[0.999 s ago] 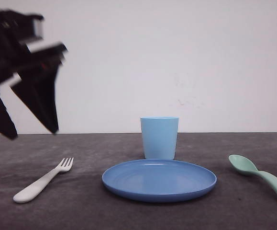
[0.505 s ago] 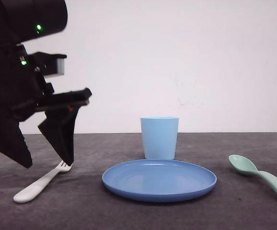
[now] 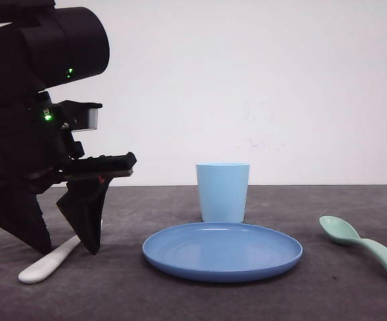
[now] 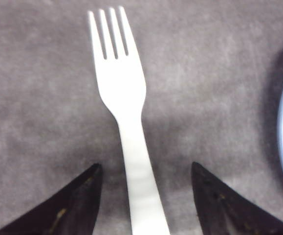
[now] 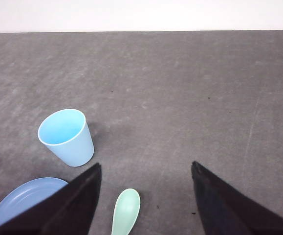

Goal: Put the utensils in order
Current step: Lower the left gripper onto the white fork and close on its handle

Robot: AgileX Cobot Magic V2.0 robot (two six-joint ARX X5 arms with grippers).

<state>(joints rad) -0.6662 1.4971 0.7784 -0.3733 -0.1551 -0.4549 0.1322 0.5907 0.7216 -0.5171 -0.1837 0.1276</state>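
1. The left arm is black all over, with a big round part like a thick tube at the top.
2. Small green lights glow on its side, and a grey boxy piece sticks out below the round part.
3. The left hand (image 3: 69,249) has two flat black fingers (image 3: 86,224) shaped like pointy triangles.
4. The right hand (image 5: 146,205) has the same dark, pointy fingers (image 5: 219,205).

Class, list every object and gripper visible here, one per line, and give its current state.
White fork: flat on the table, ungrasped, handle between the open jaws.
Mint-green spoon: lying on the table, untouched.
Light blue cup: upright, empty.
Blue plate: flat on the table, empty.
Left gripper: open, lowered astride the fork handle.
Right gripper: open, holding nothing, above the spoon.
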